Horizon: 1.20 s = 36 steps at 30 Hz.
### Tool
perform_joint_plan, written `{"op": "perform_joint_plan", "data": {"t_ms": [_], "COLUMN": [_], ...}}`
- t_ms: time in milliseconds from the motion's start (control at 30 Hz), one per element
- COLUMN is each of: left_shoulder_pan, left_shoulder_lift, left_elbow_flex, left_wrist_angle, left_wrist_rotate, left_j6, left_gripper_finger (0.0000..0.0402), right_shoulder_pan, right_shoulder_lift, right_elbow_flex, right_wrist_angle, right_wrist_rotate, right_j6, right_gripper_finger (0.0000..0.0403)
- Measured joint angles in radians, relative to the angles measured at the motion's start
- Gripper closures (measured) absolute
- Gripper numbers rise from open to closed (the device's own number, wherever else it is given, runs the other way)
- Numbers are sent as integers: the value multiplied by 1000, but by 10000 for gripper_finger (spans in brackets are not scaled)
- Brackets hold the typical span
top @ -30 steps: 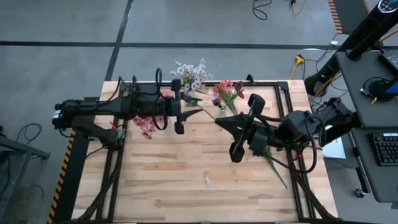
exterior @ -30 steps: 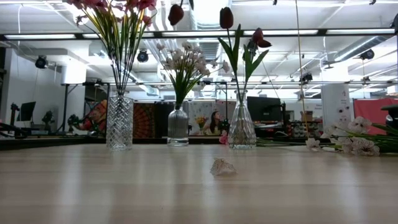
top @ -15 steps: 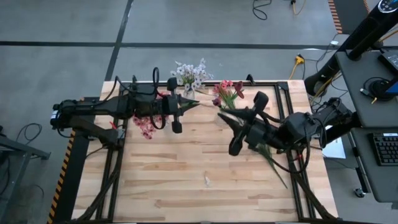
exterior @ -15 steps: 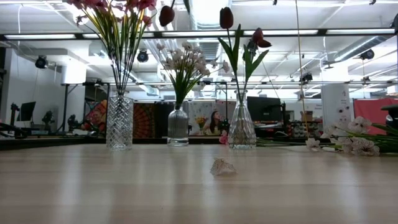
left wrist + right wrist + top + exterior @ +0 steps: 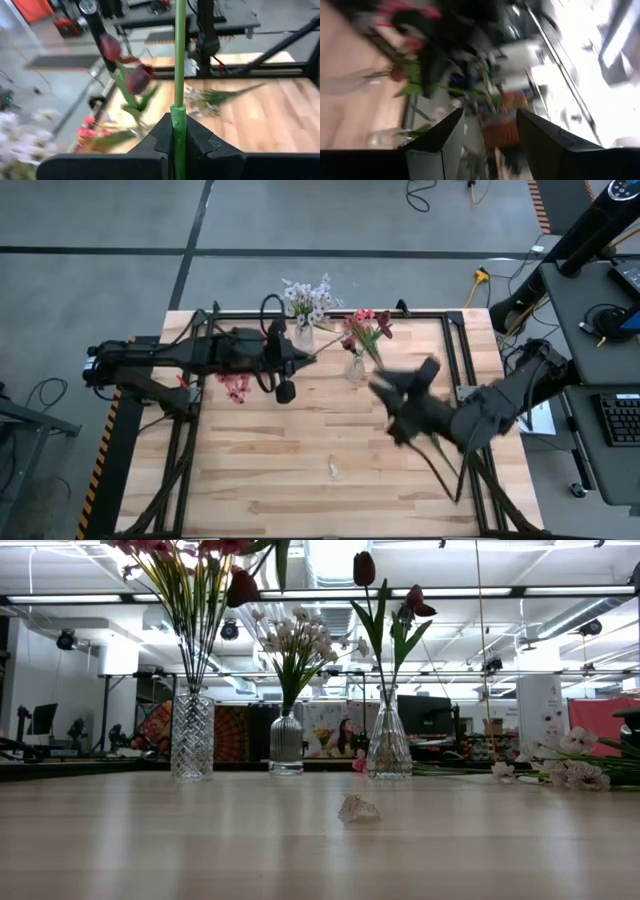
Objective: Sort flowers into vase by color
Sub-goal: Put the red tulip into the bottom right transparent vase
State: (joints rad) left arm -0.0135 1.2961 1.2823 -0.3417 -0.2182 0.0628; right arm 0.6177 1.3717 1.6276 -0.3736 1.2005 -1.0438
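Three glass vases stand along the table's far side: one with pink flowers (image 5: 192,735), one with white flowers (image 5: 286,743), one with dark red tulips (image 5: 388,745). My left gripper (image 5: 178,117), at the far left (image 5: 300,358), is shut on the green stem of another dark red tulip, whose bloom (image 5: 243,587) hangs high in the air in front of the pink bunch. My right gripper (image 5: 490,120) is open with nothing between its fingers, and stands blurred right of the tulip vase (image 5: 388,388). More flowers (image 5: 560,772) lie flat on the table's right. My left gripper pinches the tulip's thin green stem (image 5: 178,100) between its two fingers. The fingers come nearly level from the table's left and lie across the stem. The stem runs on past the fingers, and the flower is lifted clear of the table.
A small crumpled scrap (image 5: 357,808) lies in the middle of the table (image 5: 333,471). Loose green stems (image 5: 440,450) lie at the right under my right arm. The wooden top's near half (image 5: 280,480) is bare.
My right gripper has come off the tulip's stem, opened, and drawn back a little toward the table's right edge. The left gripper keeps the stem alone and has rolled a little. The tulip's bloom has swung left and sunk toward the pink bunch in the low view.
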Motion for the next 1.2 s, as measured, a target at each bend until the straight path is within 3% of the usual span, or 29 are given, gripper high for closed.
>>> {"op": "perform_joint_plan", "data": {"t_ms": [133, 233, 400, 867, 1200], "left_shoulder_pan": [-21, -29, -30, -45, -37], "left_shoulder_lift": [26, 53, 95, 101, 60], "left_elbow_flex": [0, 0, 0, 0, 0], "left_wrist_angle": [7, 9, 17, -6, -11], "left_wrist_rotate": [76, 179, 255, 472, 472], "left_j6": [-90, -143, -258, -495, -672], "left_gripper_finger": [397, 397, 397, 394, 393], "right_shoulder_pan": [13, 7, -19, -83, -100], "right_shoulder_lift": [58, 130, 244, 300, 313], "right_elbow_flex": [0, 0, 4, 53, 53], "right_wrist_angle": [-75, -70, 20, 5, 4], "right_wrist_rotate": [-29, -16, 113, 86, 76], "right_j6": [-12, -138, -364, -404, -401], "right_gripper_finger": [236, 237, 236, 249, 239]}}
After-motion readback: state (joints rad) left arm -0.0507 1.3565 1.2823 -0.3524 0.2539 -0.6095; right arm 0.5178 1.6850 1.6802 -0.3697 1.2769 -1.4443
